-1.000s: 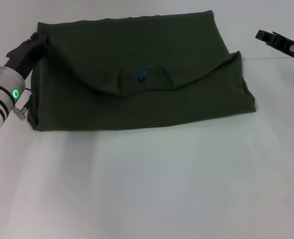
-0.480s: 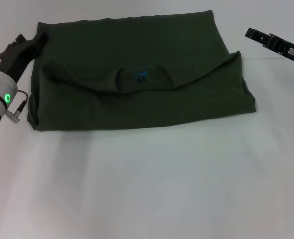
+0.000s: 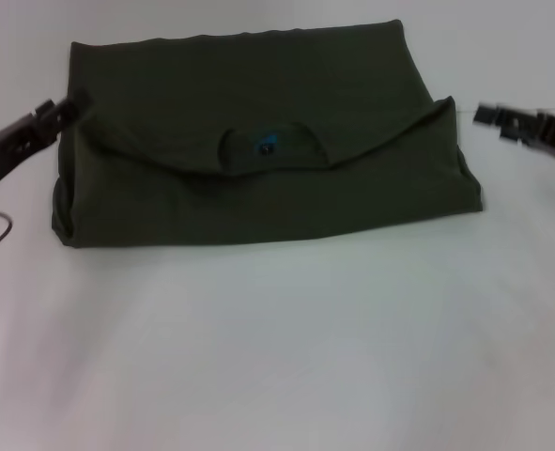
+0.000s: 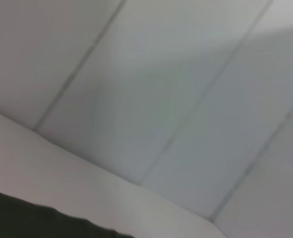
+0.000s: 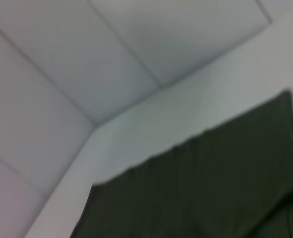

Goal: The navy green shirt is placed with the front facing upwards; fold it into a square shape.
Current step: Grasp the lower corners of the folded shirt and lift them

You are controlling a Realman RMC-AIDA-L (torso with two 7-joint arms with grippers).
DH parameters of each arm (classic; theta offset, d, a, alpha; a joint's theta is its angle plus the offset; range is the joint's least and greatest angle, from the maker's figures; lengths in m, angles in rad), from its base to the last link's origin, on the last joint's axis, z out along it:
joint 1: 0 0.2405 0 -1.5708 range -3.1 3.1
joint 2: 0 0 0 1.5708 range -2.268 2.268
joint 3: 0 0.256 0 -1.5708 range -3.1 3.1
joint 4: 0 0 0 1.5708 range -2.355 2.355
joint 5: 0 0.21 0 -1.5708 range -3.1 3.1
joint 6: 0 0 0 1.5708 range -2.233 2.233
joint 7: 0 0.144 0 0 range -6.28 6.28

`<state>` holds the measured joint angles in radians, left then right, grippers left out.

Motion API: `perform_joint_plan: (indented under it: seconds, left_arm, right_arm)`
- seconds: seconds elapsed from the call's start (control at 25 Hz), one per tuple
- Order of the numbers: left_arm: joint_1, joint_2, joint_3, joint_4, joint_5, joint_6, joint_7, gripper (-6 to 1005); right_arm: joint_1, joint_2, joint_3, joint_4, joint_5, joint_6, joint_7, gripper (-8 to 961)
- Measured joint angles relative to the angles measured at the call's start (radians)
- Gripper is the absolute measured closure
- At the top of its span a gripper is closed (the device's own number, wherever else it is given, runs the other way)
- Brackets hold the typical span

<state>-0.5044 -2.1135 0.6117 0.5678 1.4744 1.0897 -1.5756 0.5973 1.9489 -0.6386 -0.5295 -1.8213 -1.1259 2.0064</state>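
Head view: a dark olive-green cotton shirt [image 3: 258, 141], folded into a wide rectangle with the collar and a small blue label showing at its middle, is laid on a white table [image 3: 277, 357]. The left gripper [image 3: 66, 111] is seen at the shirt's left edge (fingers' state cannot be told). The right gripper [image 3: 488, 116] is held just beside the right edge, blurred.

Left wrist view: pale wall panels and a dark cloth corner are shown.

Right wrist view: the shirt's edge on the table is shown.

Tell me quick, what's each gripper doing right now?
Left gripper: at the shirt's left edge, holding nothing; open or closed cannot be told.
Right gripper: off the shirt's right side, holding nothing; open or closed cannot be told.
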Motion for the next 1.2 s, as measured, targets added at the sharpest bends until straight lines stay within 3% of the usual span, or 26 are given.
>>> perform_joint_plan:
  seconds: [0.12,0.24,0.4,0.72,1.0,1.2]
  left_arm:
    - [0.014,0.016,-0.048,0.032,0.151,0.084,-0.05,273]
    - [0.013,0.025,-0.083,0.06,0.323,0.112,-0.08,271]
    - [0.009,0.028,-0.098,0.101,0.451,0.117,-0.099,268]
    - [0.001,0.031,-0.083,0.127,0.494,0.05,-0.049,261]
    - [-0.01,0.008,0.032,0.117,0.545,-0.129,-0.033,244]
    - [-0.021,-0.002,0.076,0.104,0.547,-0.188,-0.032,208]
  right_arm:
    - [-0.021,-0.026,-0.025,-0.001,-0.053,-0.053,0.054,178]
    - [-0.042,-0.031,-0.021,-0.002,-0.092,-0.085,0.071,178]
    - [-0.073,-0.033,-0.02,-0.014,-0.103,-0.094,0.066,179]
    - [-0.099,-0.034,-0.021,-0.04,-0.109,-0.109,0.068,179]
    - [-0.096,-0.03,-0.025,-0.041,-0.11,-0.104,0.066,179]
    - [-0.091,-0.027,-0.026,-0.041,-0.11,-0.103,0.067,178]
